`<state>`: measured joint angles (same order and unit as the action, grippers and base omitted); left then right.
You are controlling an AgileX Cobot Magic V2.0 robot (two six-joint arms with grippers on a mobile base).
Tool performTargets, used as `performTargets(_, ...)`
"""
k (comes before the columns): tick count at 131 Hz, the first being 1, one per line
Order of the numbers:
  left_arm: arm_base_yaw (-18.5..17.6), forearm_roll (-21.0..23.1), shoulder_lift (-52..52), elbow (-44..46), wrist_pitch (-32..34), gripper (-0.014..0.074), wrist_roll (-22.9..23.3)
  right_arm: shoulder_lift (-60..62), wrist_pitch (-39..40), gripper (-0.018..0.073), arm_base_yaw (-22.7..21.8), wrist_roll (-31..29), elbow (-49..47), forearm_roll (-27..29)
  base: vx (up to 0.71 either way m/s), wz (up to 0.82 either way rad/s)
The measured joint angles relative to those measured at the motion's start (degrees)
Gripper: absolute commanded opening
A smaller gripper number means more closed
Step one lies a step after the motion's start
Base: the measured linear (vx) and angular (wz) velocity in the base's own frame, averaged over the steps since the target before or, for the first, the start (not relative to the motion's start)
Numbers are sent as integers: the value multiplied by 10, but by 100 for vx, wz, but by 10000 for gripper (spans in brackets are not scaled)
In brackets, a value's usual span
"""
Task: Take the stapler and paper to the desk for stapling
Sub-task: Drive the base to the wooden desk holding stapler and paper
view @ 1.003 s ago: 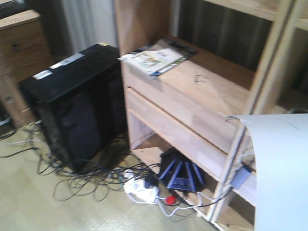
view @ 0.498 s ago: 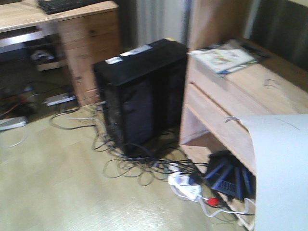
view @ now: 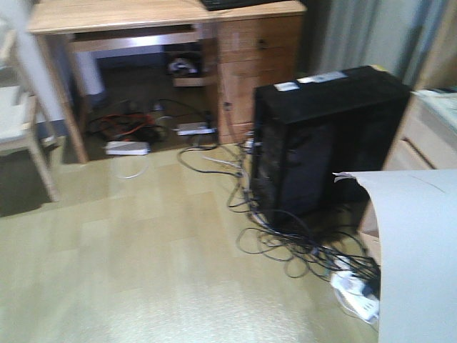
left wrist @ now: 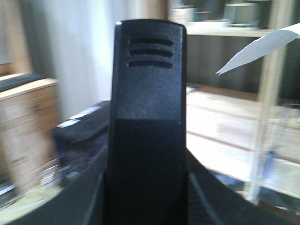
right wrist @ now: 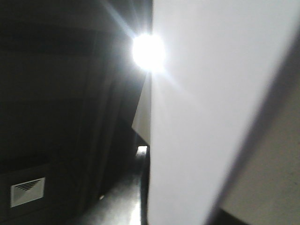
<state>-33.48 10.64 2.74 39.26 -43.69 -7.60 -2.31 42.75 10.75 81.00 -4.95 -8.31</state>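
While neither set of fingers is showing in its wrist view, the left gripper is judged to be clamping the stapler (left wrist: 147, 117), which is standing upright and filling that view. The right gripper is judged to be pinching the paper (view: 421, 257), which is curling up at lower right of the front view. Both are riding in the air, well apart from the desk (view: 128, 14). Advice: grip firmly, steer wide of the tower (view: 321, 136) and cables (view: 285, 246), avoid creasing the paper.
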Motion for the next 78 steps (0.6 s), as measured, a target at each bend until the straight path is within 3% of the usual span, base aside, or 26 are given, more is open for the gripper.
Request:
performTargets(35, 0, 0, 0, 0, 0, -6, 0, 0, 4, -7, 0, 0, 0, 0, 0, 43)
performTargets(78, 0, 0, 0, 0, 0, -6, 0, 0, 5, -7, 0, 0, 0, 0, 7, 23)
